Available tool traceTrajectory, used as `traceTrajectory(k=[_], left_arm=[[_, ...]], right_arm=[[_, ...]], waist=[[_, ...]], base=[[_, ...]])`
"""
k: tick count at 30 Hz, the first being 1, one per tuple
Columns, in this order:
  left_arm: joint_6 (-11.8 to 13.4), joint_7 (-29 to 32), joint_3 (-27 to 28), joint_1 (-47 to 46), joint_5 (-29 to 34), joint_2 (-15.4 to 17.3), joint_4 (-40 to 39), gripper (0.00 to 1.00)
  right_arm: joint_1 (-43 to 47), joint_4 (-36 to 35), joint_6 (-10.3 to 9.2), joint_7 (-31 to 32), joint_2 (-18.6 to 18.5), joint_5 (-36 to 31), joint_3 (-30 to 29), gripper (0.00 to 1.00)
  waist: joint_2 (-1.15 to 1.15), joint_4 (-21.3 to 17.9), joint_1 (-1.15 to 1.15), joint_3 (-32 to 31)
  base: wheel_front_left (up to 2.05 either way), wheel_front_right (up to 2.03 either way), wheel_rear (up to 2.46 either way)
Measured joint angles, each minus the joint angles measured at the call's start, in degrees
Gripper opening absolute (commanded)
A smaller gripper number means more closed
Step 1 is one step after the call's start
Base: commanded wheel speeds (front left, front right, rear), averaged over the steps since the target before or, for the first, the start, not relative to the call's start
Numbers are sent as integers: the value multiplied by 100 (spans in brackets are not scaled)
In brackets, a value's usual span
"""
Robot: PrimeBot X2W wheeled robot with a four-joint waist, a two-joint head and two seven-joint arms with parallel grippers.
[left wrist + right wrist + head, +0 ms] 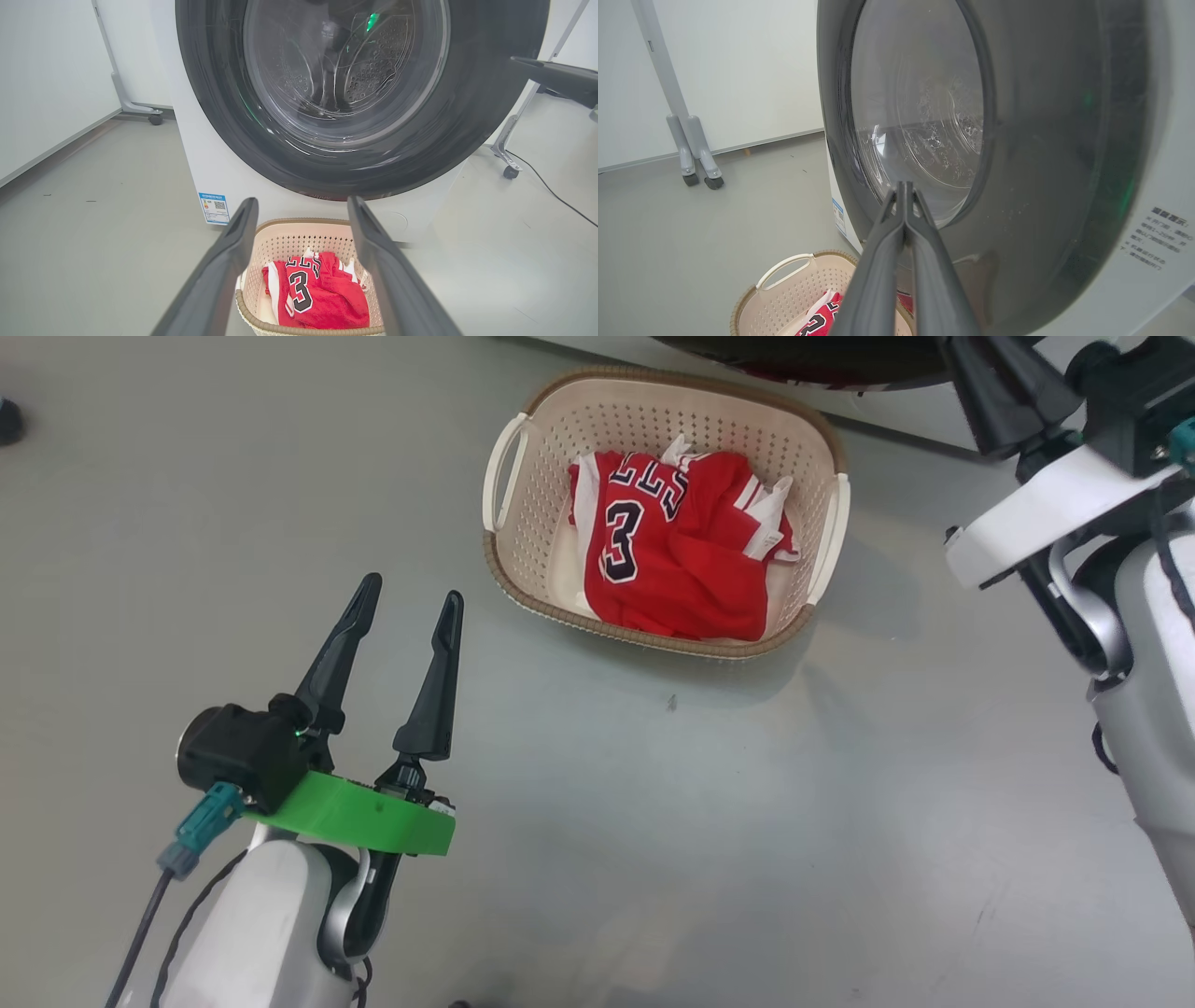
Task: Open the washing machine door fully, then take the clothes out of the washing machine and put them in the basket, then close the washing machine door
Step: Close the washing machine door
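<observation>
The cream basket (pixel 516 546) stands on the floor in front of the washing machine (pixel 210 163). Red clothes (pixel 677 565) with a dark number lie inside it. The washing machine door (pixel 467 116), a black ring around clear glass, looks flush against the white front. My left gripper (pixel 411 588) hovers open and empty over the floor, left of the basket. My right gripper (pixel 903 186) is shut on nothing, its tips close to the door glass (pixel 924 116). The right arm (pixel 1055 504) reaches in at the upper right of the head view.
Wheeled grey stand legs (pixel 693 154) are left of the machine and another caster foot (pixel 509 170) with a black cable is on its right. A white wall panel (pixel 46 93) runs along the left. Grey floor (pixel 700 849) lies around the basket.
</observation>
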Motion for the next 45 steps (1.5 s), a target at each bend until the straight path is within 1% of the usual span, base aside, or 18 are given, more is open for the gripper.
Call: traceTrajectory(k=[9,17,24,26,31,34,36,39,45], left_arm=[[-2,-1,4,-219,-4,-80,2,100],[-2,-1,112,-406,-37,-113,8,100],[-3,-1,-1,-472,-38,-132,35,100],[-3,-1,-14,-477,-42,-136,35,100],[-3,-1,-100,-495,-55,-145,27,100],[-3,-1,-111,-540,-103,-159,29,100],[-3,-1,-124,-577,-111,-160,29,100],[-3,-1,-145,-596,-112,-169,32,100],[-3,-1,-148,-597,-159,-185,71,100]], right_arm=[[-723,250,0,71,-181,162,-258,0],[-1073,534,0,-35,-250,209,-369,0],[-1207,773,3,-136,-320,210,-454,0],[-1274,826,48,-137,-328,209,-466,0],[-1508,881,48,-134,-400,204,-558,0],[-1656,958,34,-134,-520,191,-657,0],[-1761,998,-16,-134,-591,177,-725,0],[-1877,1044,-60,-134,-639,136,-771,0],[-2101,1203,-64,-135,-641,124,-797,0]], waist=[[0,307,0,496],[0,437,0,806],[0,439,0,885],[0,433,0,900],[0,428,0,977],[0,452,0,1037],[0,476,0,1072],[0,507,0,1103],[0,579,0,1152]], base=[[0,0,0],[0,0,0],[0,0,0],[0,0,0],[0,0,0],[0,0,0],[0,0,0],[0,0,0],[0,0,0]])
